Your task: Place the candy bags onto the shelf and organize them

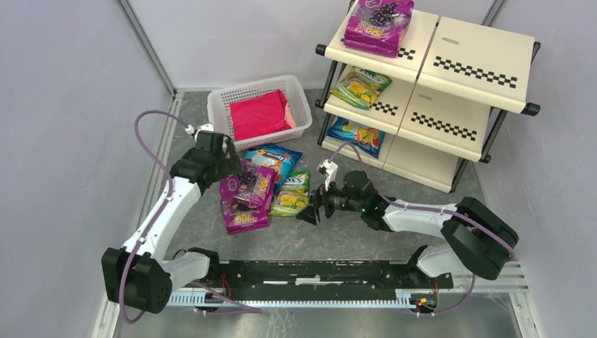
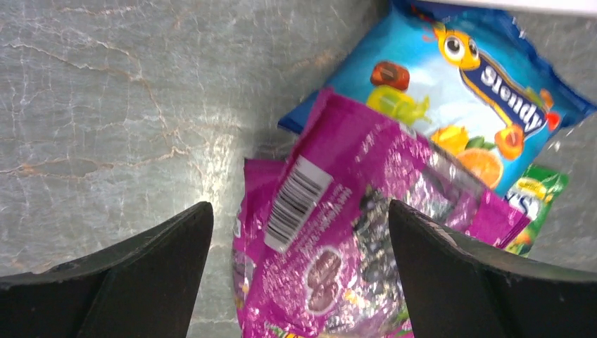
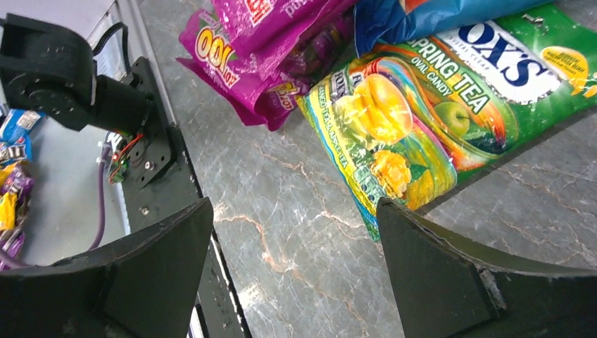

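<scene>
Left claw (image 2: 299, 211): fingers spread wide, poised directly over the upper magenta bag (image 2: 352, 232), barcode side up, no finger contact visible. Wide spread judged necessary to straddle the flat pouch before closing. Right claw (image 3: 296, 204): fingers also apart, held low over bare counter (image 1: 352, 239), just beside the near corner of the loose lemon bag (image 3: 422, 105), gripping nothing. Count four candy bags on the counter in an overlapping cluster between the two arms: upper magenta bag resting on a lower magenta bag (image 1: 243, 220), loose blue bag (image 1: 276, 158) behind and partly under the upper one, loose lemon bag alongside. Take the topmost bag first to avoid dragging its neighbours. Locate the shelf (image 1: 479, 70) at far right, well apart from the cluster. Note sorting by tier, left half only: shelved grape bags (image 1: 380, 24) on top, shelved lemon bag (image 1: 360, 86) in the middle, shelved blue bag (image 1: 357, 132) at the bottom. Match each counter bag to its tier, probably on the bare right halves. Judge the slanted tiers as prone to letting glossy pouches slide toward the checkered front edge; set each bag flat. Disregard the white basket (image 1: 220, 113) holding a pink cloth (image 1: 260, 116). Treat the film as slippery; pinch firmly.
</scene>
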Robot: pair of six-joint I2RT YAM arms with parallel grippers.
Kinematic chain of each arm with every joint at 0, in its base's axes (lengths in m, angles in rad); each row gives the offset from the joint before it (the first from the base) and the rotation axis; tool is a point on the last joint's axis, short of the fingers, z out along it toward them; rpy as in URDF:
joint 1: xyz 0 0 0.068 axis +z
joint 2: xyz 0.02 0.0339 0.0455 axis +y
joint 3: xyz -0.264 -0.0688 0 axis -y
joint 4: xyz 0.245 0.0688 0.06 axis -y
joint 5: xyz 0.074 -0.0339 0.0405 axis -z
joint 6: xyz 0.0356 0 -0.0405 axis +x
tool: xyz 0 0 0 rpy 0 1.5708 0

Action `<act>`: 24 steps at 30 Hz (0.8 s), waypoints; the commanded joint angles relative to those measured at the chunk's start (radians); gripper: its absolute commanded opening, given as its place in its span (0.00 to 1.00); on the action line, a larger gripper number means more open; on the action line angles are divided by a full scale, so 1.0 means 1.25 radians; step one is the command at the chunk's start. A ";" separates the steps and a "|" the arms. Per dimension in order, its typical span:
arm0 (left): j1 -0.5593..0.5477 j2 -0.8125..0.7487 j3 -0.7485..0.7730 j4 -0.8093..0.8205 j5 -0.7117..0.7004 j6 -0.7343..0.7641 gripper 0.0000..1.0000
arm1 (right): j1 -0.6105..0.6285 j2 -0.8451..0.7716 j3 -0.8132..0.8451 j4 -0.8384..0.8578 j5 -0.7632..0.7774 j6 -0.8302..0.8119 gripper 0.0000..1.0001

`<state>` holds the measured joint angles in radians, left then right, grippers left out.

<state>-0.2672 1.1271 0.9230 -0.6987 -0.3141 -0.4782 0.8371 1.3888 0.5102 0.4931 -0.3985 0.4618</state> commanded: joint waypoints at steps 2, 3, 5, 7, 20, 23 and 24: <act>0.095 -0.010 -0.016 0.130 0.182 -0.019 1.00 | -0.048 -0.033 -0.062 0.078 -0.108 0.004 0.93; 0.103 -0.014 -0.035 0.158 0.234 -0.029 1.00 | -0.064 -0.040 -0.071 0.076 -0.120 -0.002 0.93; 0.107 -0.016 -0.066 0.200 0.321 -0.045 0.99 | -0.095 -0.057 -0.085 0.067 -0.135 -0.016 0.94; 0.107 -0.012 -0.080 0.200 0.332 -0.055 0.97 | -0.121 -0.071 -0.094 0.048 -0.145 -0.036 0.93; 0.108 -0.072 -0.175 0.227 0.423 -0.125 0.47 | -0.150 -0.057 -0.093 0.065 -0.172 -0.013 0.98; 0.108 -0.079 -0.188 0.247 0.487 -0.134 0.33 | -0.150 -0.050 -0.082 0.066 -0.173 0.006 0.98; 0.108 -0.082 -0.190 0.250 0.507 -0.137 0.30 | -0.150 -0.044 -0.077 0.066 -0.172 0.013 0.98</act>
<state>-0.1307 1.0431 0.7055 -0.4431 0.1787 -0.5987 0.6521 1.3128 0.3923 0.5232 -0.5949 0.4423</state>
